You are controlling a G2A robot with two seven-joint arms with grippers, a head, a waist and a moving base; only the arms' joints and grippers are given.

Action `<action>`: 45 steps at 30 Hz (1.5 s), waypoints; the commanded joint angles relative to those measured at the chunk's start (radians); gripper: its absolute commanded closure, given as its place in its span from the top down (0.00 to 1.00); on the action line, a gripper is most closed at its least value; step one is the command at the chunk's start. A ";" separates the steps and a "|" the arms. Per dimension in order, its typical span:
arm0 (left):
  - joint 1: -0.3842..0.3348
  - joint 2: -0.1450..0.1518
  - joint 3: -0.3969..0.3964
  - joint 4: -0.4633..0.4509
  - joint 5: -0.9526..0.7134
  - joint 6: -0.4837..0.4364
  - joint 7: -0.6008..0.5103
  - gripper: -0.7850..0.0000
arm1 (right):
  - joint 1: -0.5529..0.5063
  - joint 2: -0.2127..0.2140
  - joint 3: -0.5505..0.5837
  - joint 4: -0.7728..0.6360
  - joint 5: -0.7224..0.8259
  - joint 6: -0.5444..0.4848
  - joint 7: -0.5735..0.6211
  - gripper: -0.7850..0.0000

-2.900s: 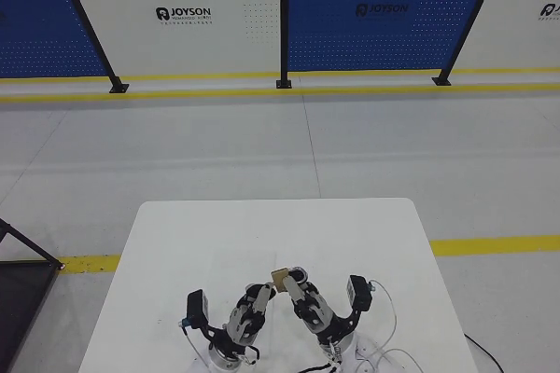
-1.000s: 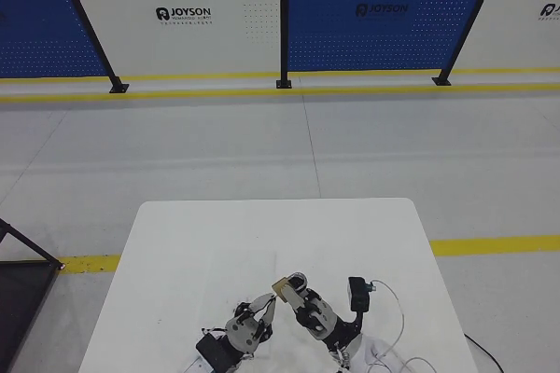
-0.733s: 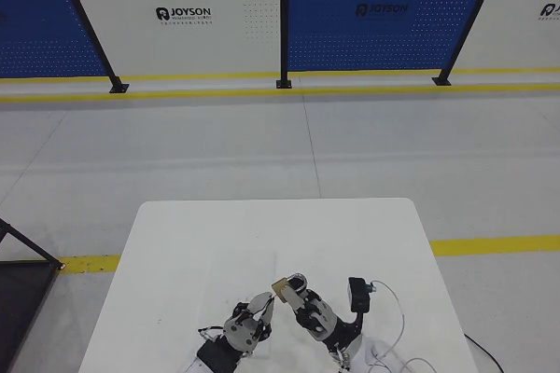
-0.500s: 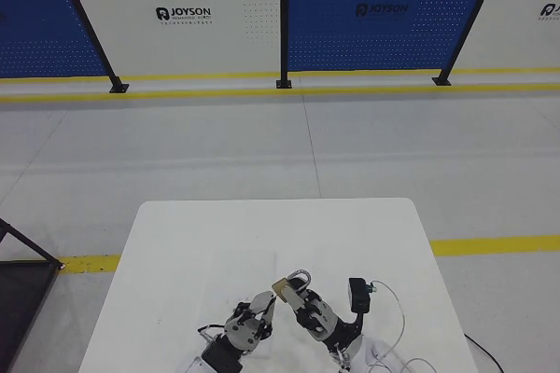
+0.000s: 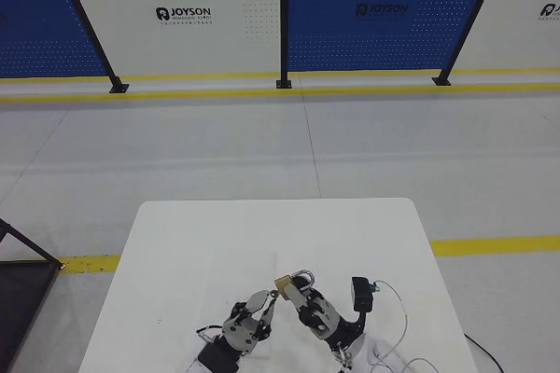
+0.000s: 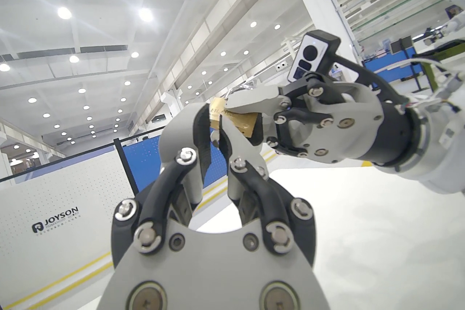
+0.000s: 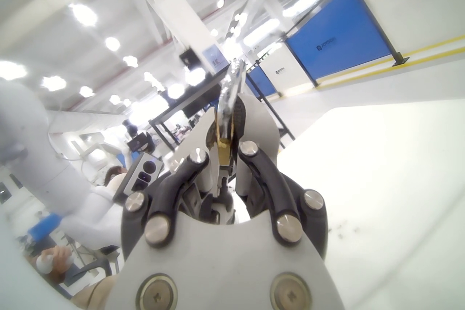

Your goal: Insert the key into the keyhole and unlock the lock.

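Two arms are working tip to tip over the near part of the white counter (image 5: 215, 233). The left arm (image 5: 226, 338) is the big mover: it has been rolling over at the wrist since about three seconds back. Its dark wrist block was sticking out to the side then, and now it is tucked down by the counter's near edge.

The right gripper (image 5: 293, 292) is clamping narrow on the brass lock (image 5: 283, 281) and holding it up off the counter. It has barely shifted in all that time.

The left gripper (image 5: 267, 298) is pressing in from the other side, pinched almost closed. Its tips are touching the end of the lock away from the shackle (image 5: 302, 277). That silver shackle is now standing out beyond the brass body as a clear loop. In the right wrist view it is poking up past the fingertips. Whether it has actually sprung free, I cannot tell.

In the left wrist view the left gripper's dark pads (image 6: 202, 130) are on either side of a small silvery piece, the key's head, right up against the lock body. The right gripper is gripping that body from the far side.
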 commanded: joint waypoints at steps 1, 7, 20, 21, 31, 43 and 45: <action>0.011 0.005 -0.013 -0.004 -0.016 -0.037 -0.017 1.00 | 0.008 0.000 0.006 0.014 0.012 0.013 0.006 0.00; 0.103 0.035 -0.120 -0.058 -0.078 -0.127 -0.032 1.00 | 0.075 -0.005 0.008 0.099 0.047 0.123 0.091 0.00; 0.301 0.090 -0.391 -0.173 -0.170 -0.270 -0.193 1.00 | 0.291 -0.048 -0.192 0.295 0.033 0.340 0.532 0.00; 0.305 0.090 -0.395 -0.175 -0.175 -0.259 -0.182 1.00 | 0.304 -0.052 -0.205 0.305 0.027 0.356 0.547 0.00; 0.304 0.089 -0.394 -0.169 -0.191 -0.253 -0.158 1.00 | 0.371 -0.079 -0.294 0.370 0.012 0.413 0.646 0.00; 0.304 0.089 -0.394 -0.169 -0.191 -0.253 -0.158 1.00 | 0.375 -0.082 -0.311 0.367 -0.028 0.447 0.630 1.00; 0.304 0.089 -0.394 -0.169 -0.191 -0.253 -0.158 1.00 | 0.372 -0.080 -0.311 0.349 -0.049 0.455 0.634 1.00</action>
